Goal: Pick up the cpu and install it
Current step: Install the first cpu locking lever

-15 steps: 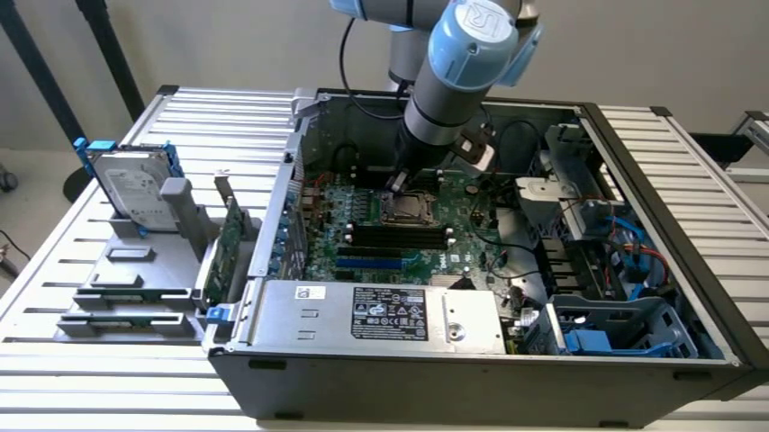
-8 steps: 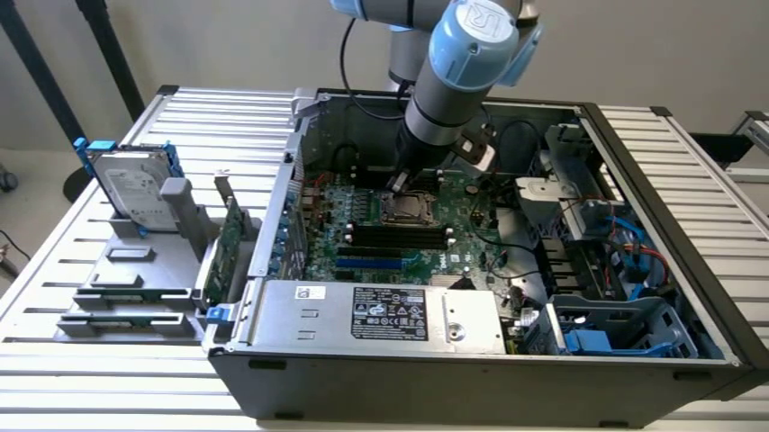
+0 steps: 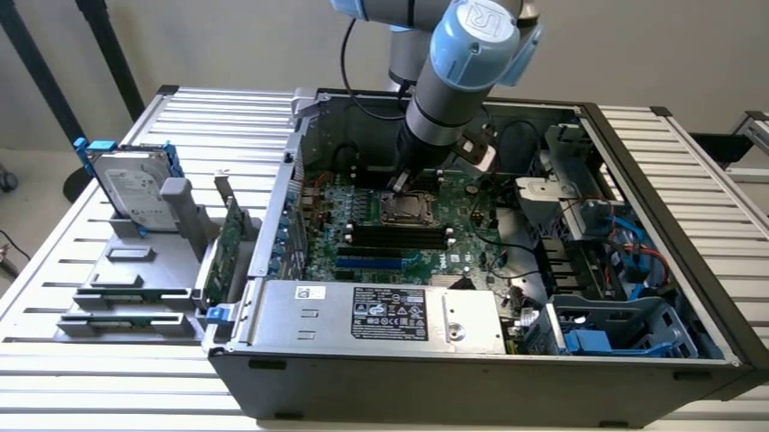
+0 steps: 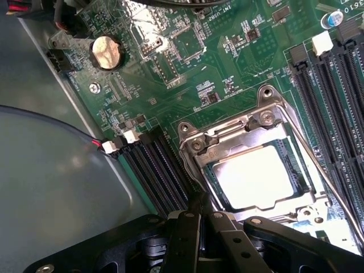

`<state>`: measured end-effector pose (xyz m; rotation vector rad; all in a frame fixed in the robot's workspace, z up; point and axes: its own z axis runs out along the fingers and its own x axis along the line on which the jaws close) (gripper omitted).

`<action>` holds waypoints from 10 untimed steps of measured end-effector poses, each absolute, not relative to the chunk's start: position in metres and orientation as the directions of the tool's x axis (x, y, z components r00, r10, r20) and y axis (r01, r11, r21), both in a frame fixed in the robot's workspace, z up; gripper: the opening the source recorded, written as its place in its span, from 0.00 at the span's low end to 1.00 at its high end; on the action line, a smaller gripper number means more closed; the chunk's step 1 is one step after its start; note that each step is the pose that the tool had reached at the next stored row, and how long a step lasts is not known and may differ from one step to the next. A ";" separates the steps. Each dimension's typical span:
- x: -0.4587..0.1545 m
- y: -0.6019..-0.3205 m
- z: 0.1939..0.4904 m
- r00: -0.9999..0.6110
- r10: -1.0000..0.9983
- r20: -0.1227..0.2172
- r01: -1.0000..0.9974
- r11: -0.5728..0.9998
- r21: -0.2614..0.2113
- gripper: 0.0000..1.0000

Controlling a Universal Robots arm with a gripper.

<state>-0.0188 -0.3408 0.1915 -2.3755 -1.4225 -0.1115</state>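
The cpu (image 4: 259, 177), a flat square chip with a bright silver top, lies seated in the metal-framed socket (image 4: 267, 122) on the green motherboard (image 4: 216, 68). In the exterior view the socket (image 3: 409, 209) sits mid-board inside the open computer case. My gripper (image 4: 197, 206) is shut, its black fingers pressed together with nothing visible between them. Its tip hovers just beside the socket frame's edge, close to the chip. From the exterior view the gripper (image 3: 397, 184) hangs at a slant over the socket's far side.
Black memory slots (image 4: 156, 170) run beside the socket, and more slots (image 4: 335, 96) flank its other side. A coin battery (image 4: 106, 52) sits on the board. At the exterior view's left, a hard drive (image 3: 126, 189) and a green card (image 3: 226, 247) stand in a grey rack.
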 end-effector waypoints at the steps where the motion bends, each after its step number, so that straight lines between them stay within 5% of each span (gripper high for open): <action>1: -0.019 -0.341 0.191 0.488 0.836 0.252 0.865 -0.423 -0.270 0.11; 10: -0.018 -0.341 0.191 0.489 0.836 0.247 0.864 -0.426 -0.268 0.11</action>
